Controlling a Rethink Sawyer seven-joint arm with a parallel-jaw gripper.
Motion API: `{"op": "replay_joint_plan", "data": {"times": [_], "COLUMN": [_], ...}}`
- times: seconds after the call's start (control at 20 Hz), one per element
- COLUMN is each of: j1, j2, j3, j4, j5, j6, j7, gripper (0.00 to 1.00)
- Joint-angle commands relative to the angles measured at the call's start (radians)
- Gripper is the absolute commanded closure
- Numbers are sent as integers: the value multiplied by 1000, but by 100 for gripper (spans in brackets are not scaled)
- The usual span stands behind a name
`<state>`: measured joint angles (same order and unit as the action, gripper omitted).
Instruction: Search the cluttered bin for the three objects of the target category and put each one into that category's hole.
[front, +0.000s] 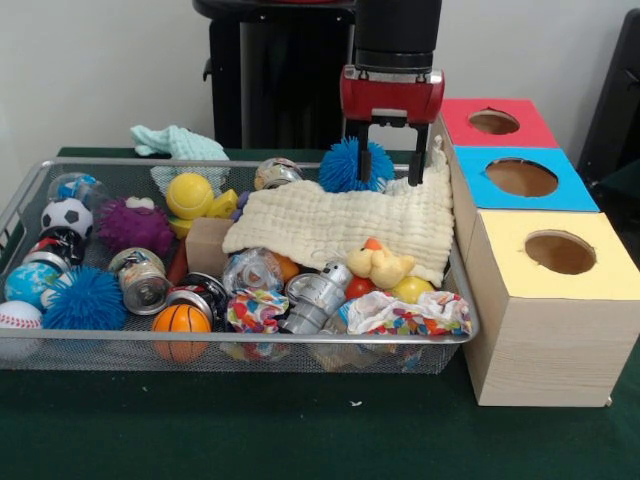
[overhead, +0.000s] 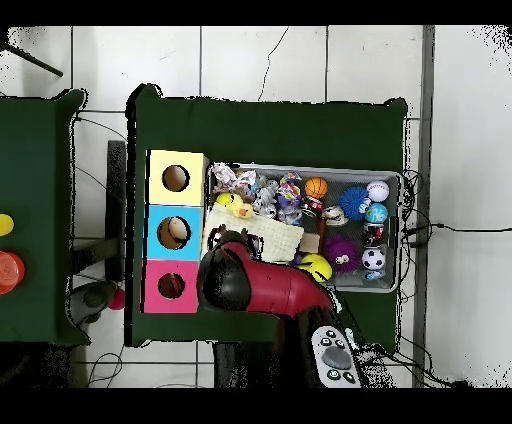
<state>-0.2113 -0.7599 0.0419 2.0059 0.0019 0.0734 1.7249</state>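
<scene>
Here we see the red-and-black gripper, fingers spread and empty, above the cream muslin cloth at the silver wire-mesh bin's far right corner, where it risks snagging fabric instead of the yellow plush duck.

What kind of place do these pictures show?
Probably a robotics lab: a green-covered table on a tiled floor, with a wire bin of toys, colour-coded sorting boxes and loose cables.

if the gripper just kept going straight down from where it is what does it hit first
Probably the cream quilted cloth draped in the wire mesh bin. The open gripper points down at the cloth's far edge, beside the blue spiky ball; depth is unclear.
</scene>
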Motion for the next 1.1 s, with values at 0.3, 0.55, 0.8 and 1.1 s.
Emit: {"op": "replay_joint_plan", "data": {"times": [0.3,0.55,0.8,1.1], "j1": [-4,14,-5,-9], "j2": [51,61,51,56], "j3": [9,-19,-5,-3], "j4": [-78,-111,-134,-140], "j5": [-68,-84,-69,-79], "j6": [-164,-206,-154,-156], "j7": [123,106,94,93], "gripper": [0,0,0,0]}}
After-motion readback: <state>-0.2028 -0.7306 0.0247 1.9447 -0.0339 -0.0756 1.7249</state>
